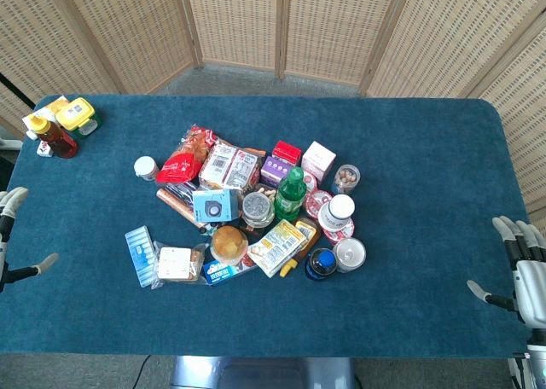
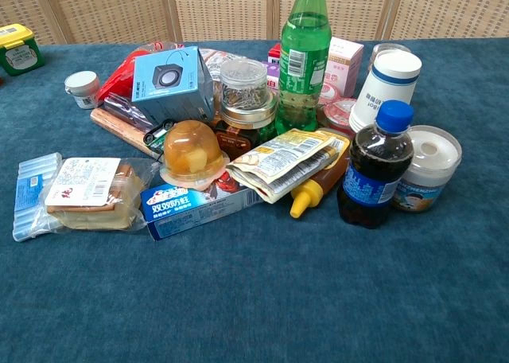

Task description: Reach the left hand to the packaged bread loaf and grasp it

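Head view showed the left robot hand (image 1: 12, 227) at the counter's left edge, fingers spread wide and holding nothing, well apart from the packaged bread loaf (image 1: 179, 264). The right robot hand (image 1: 522, 269) sat at the opposite edge, likewise spread and empty. On the blue counter (image 1: 409, 304), the loaf lay flat in clear wrap at the near-left corner of the grocery pile. Just left of the loaf was a pale blue packet (image 1: 142, 254); just right of it, a blue box (image 2: 199, 210) and a jelly cup (image 2: 189, 152).
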`<state>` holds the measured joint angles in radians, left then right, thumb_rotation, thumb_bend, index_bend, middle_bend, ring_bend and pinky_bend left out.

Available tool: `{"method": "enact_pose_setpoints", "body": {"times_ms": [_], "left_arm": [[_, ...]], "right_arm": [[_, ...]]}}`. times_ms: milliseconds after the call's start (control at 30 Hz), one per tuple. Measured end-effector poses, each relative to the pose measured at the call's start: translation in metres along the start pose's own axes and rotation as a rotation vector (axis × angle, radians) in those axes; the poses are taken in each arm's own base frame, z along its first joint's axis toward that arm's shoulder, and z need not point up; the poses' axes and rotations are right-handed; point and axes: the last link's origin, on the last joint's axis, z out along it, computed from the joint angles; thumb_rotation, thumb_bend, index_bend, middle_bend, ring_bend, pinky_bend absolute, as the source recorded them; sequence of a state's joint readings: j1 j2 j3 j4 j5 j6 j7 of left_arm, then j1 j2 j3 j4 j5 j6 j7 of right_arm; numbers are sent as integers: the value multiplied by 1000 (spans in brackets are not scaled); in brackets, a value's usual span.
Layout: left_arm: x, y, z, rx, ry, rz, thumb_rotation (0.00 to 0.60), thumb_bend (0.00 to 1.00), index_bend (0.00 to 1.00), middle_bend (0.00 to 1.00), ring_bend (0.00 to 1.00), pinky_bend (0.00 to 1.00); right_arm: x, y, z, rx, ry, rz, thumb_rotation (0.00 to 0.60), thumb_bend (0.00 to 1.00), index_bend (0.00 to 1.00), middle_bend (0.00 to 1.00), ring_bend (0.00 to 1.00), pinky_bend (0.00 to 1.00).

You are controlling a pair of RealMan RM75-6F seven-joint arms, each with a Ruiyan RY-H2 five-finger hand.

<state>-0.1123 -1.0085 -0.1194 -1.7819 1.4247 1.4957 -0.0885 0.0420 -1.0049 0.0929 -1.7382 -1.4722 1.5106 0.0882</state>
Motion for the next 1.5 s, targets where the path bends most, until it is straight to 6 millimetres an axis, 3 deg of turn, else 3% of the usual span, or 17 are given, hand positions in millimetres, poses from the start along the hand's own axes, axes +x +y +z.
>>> {"method": "enact_pose_setpoints", "body": {"times_ms": [267, 500, 933, 1500], "left_arm": [[-6, 5, 2, -21, -26, 4, 600, 179, 26, 0, 0, 0], [-28, 20, 2, -78, -124, 46, 600, 179, 26, 0, 0, 0], [-89, 85, 21, -223, -391, 120, 600, 178, 26, 0, 0, 0], [-138, 138, 30, -274, -542, 232, 600, 179, 38, 0, 0, 0]], "right_arm": [[-2, 0, 1, -5, -3, -6, 600, 0, 0, 0, 0, 0], [3, 1, 0, -6, 12, 8, 600, 0, 0, 0, 0, 0], [11, 3, -2, 2, 29, 40, 600, 0, 0, 0, 0, 0], [17, 6, -2, 0, 43, 71, 600, 0, 0, 0, 0, 0]]}}
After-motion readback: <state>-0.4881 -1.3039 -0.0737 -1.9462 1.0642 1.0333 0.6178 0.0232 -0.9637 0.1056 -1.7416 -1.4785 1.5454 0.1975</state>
